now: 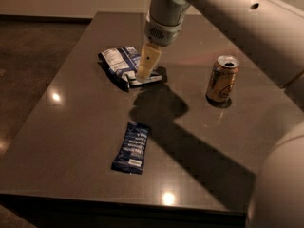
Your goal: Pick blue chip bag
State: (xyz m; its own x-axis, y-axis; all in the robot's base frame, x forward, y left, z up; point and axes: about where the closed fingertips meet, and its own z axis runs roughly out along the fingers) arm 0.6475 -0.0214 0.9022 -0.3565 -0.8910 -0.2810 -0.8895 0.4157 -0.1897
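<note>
The blue chip bag (119,64), wrinkly dark blue and white with a white label panel, lies on the dark table (71,127) at the back left. My gripper (145,72) comes down from the top centre on the grey arm. Its cream-coloured finger (148,61) hangs over the bag's right end and hides part of it. It does not touch the bag.
A narrow flat dark-blue bar wrapper (132,147) lies near the table's front centre. An open gold drink can (222,79) stands upright at the right. My arm's shadow falls across the middle of the table. The arm's body fills the right side of the view.
</note>
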